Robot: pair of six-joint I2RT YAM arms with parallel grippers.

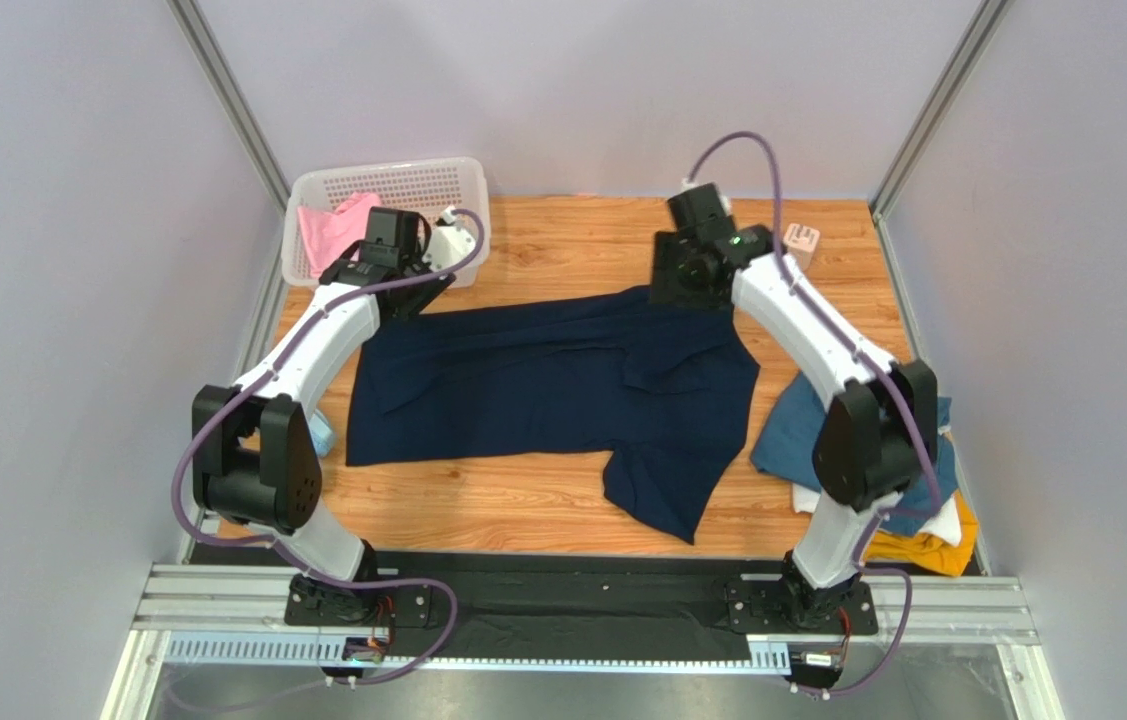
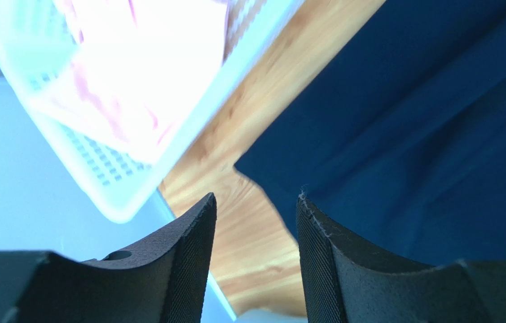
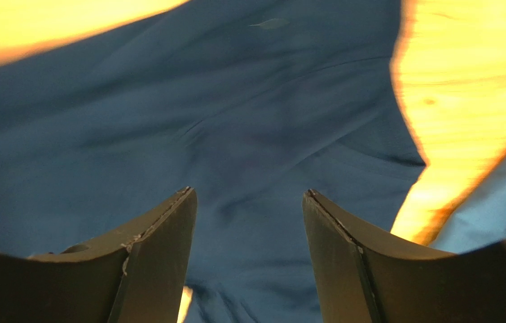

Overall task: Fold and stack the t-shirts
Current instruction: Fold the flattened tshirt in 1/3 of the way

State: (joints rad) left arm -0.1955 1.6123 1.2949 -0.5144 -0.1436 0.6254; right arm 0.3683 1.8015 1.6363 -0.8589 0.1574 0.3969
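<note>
Dark navy cloth t-shirt (image 1: 539,383) lies spread across the middle of the wooden table (image 1: 524,510).
A white slotted plastic basket (image 1: 317,188) at far left holds the pink tee (image 1: 332,233). The right arm (image 1: 825,345) partly hides the teal tee (image 1: 787,435), white tee (image 1: 948,518) and mustard tee (image 1: 930,552) at near right. The left gripper (image 2: 255,202) and right gripper (image 3: 249,195) hover over the navy shirt's far corners, both released and grasping nothing.
</note>
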